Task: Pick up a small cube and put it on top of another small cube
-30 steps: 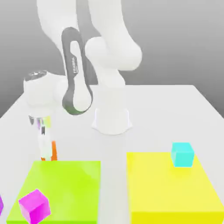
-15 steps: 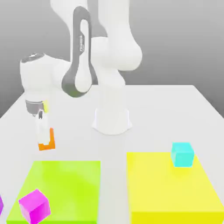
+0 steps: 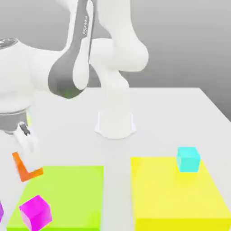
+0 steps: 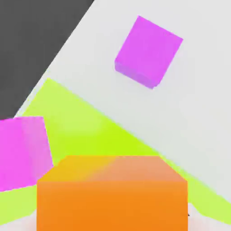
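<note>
The small orange cube (image 3: 26,167) hangs tilted in the air at the exterior view's left, just off the back left corner of the lime green pad (image 3: 67,187). My gripper (image 3: 23,153) is shut on it from above, with one white finger (image 3: 25,137) showing over the cube. In the hand view the orange cube (image 4: 112,194) sits close up. Beyond it there, a magenta cube (image 4: 20,151) rests on the green pad (image 4: 90,131) and a purple cube (image 4: 149,50) lies on the white table. The magenta cube (image 3: 35,212) stands near the pad's front left corner.
A cyan cube (image 3: 188,159) sits at the back of a yellow pad (image 3: 176,198) on the exterior view's right. The arm's white base (image 3: 115,122) stands mid-table behind both pads. A purple sliver (image 3: 1,211) shows at the left edge.
The gripper has carried the orange cube up off the table and toward the exterior view's left and front, tilting it. The other cubes have not moved.
</note>
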You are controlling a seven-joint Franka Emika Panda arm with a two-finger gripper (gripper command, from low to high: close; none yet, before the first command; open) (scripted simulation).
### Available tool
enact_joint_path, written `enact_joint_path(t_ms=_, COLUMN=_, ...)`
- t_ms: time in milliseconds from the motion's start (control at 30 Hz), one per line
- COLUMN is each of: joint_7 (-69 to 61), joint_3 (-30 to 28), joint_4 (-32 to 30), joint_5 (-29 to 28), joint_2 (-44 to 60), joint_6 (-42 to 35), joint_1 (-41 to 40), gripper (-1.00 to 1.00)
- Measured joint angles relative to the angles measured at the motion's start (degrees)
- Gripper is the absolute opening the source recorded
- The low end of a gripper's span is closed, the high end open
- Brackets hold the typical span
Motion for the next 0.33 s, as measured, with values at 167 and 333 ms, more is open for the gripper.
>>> enact_joint_path(t_ms=167, joint_7=0.67, joint_3=1.35, joint_4=6.25, joint_5=-1.31, joint_2=5.70, joint_6=-0.57, joint_1=2.37, gripper=-1.00)
enact_joint_path(t_ms=333, joint_7=1.02, joint_3=1.17, joint_4=5.94, joint_5=-1.83, joint_2=8.92, joint_6=2.95, joint_1=2.61, gripper=1.00)
